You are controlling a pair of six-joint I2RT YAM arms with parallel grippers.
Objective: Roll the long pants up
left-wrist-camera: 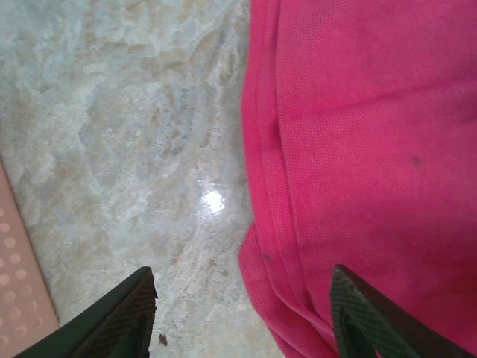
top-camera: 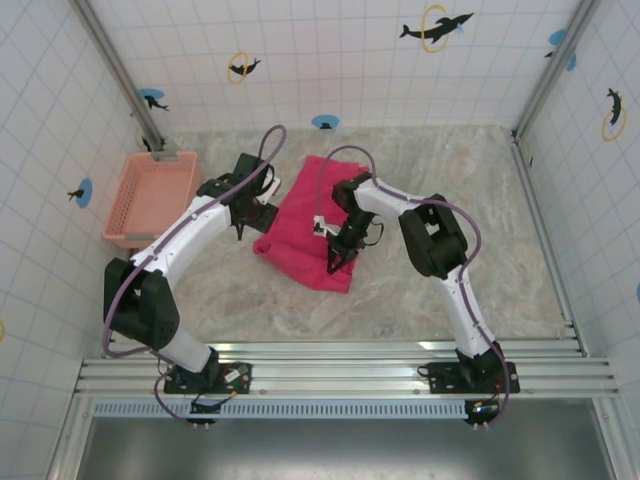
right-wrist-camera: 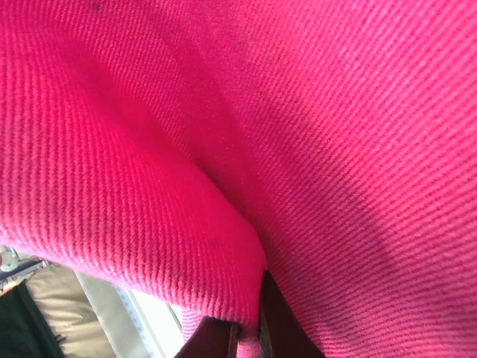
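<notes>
The long pants [top-camera: 308, 200] lay folded into a compact oblong near the middle of the table [top-camera: 460, 190], running from the far side towards the near edge, a little left of centre. A pale pink basket [top-camera: 120, 200] sat by the table's left edge, well apart from the fabric.

The left tool [top-camera: 250, 222] hung at the left edge of the pants. In the left wrist view the left tool [left-wrist-camera: 242, 277] stood with its fingers [left-wrist-camera: 123, 317] wide apart. One was over the bare table [left-wrist-camera: 127, 134] and the other over the pants [left-wrist-camera: 373, 112], with the layered fabric edge running between them. A corner of the basket [left-wrist-camera: 19, 298] showed at the lower left.

The right tool [top-camera: 335, 257] was down on the near part of the pants. In the right wrist view the right tool [right-wrist-camera: 250, 332] was closed together, pinching a fold of the pants [right-wrist-camera: 298, 112] that draped over its fingers [right-wrist-camera: 283, 328].
</notes>
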